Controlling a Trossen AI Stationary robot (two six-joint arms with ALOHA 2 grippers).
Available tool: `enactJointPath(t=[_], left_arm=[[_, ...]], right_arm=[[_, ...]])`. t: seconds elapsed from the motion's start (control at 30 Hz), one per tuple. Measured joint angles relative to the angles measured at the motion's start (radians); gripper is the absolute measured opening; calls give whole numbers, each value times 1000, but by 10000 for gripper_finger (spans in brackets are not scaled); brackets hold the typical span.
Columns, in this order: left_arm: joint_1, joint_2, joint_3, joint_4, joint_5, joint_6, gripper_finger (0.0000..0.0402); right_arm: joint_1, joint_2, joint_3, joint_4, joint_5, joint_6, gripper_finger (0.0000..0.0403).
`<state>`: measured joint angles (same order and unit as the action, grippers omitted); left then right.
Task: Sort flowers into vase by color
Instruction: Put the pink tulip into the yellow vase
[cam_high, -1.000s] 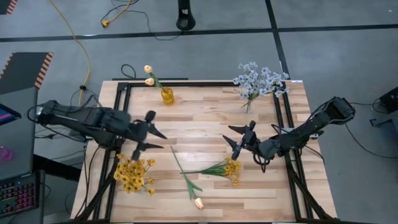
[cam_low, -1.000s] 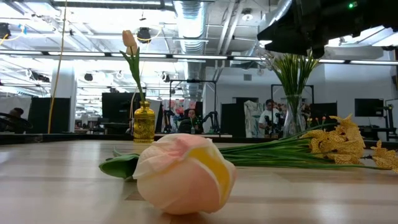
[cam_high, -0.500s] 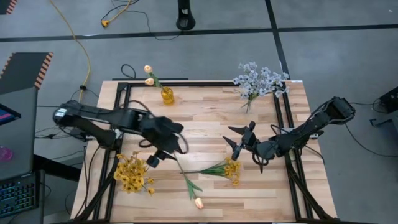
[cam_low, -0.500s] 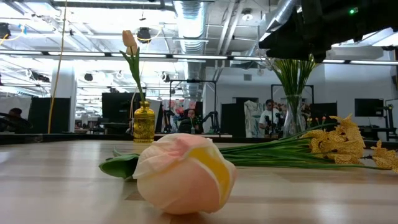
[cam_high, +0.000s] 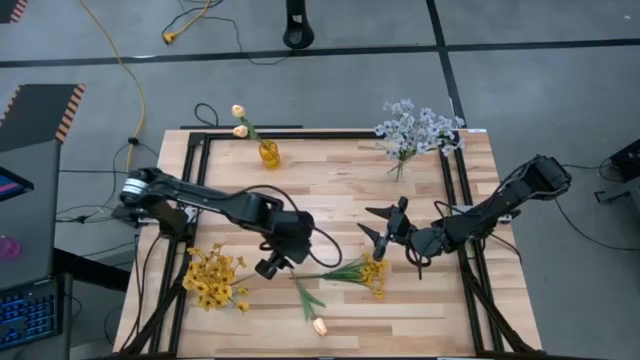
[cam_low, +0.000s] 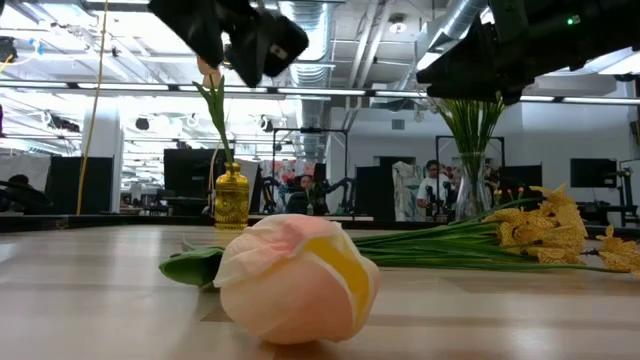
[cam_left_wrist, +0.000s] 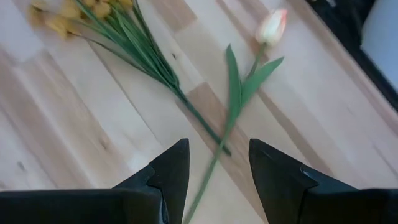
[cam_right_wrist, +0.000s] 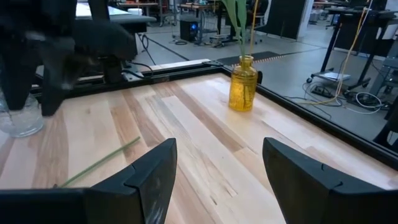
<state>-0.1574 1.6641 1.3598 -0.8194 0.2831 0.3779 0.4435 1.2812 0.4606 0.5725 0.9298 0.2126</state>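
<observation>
Left gripper (cam_high: 276, 256) over table (cam_high: 330, 185) centre-near, fingers parted, empty, straddling stem end of peach tulip (cam_left_wrist: 272, 26) lying loose near front edge. Right gripper (cam_high: 384, 228) open wide, empty, hovering right of centre beside loose yellow sprig (cam_high: 360, 272). Yellow bunch (cam_high: 212, 278) near left; blue-white spray (cam_high: 415, 130) far right; yellow vase (cam_high: 269, 153) with tulips far left.
</observation>
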Motion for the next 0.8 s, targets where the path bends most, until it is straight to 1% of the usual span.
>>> enactJointPath(t=[0.23,0.43,0.63,0.8], left_arm=[[-4,76,0,0,0,30,153],[-11,84,5,-1,2,25,153],[-13,84,98,1,5,-13,153],[-10,82,203,-33,24,13,153]], right_arm=[[0,0,0,-13,0,-1,265],[0,0,0,-22,0,-3,265],[0,0,0,-22,1,-3,265],[0,0,0,-23,1,-2,265]])
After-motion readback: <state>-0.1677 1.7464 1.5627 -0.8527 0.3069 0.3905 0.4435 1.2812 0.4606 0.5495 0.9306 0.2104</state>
